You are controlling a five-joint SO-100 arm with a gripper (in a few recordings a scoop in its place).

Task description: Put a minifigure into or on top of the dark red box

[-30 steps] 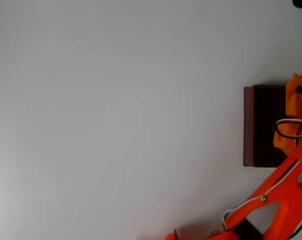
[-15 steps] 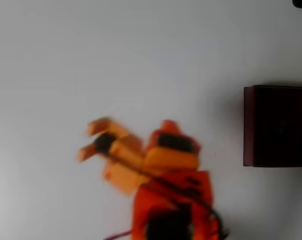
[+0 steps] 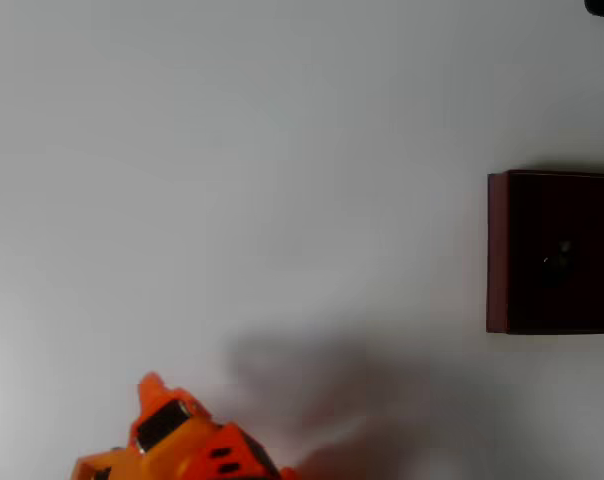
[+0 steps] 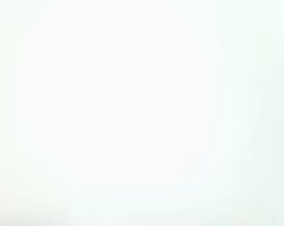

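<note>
In the overhead view my orange arm (image 3: 182, 445) sits at the bottom left edge of the white counter (image 3: 282, 180), well apart from the dark red box (image 3: 497, 250) at the right edge. A small dark speck, likely the minifigure (image 3: 557, 258), lies inside the box. I cannot tell whether my claw is apart or together.

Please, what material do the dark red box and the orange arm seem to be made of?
The dark red box: thin, straight maroon walls with a dull, matte look, perhaps cardboard or thin plastic; the overhead view leaves this open. Its inside is nearly black. The orange arm: probably hard plastic, judging by its uniform bright colour and blocky moulded shapes with dark inset parts.
</note>
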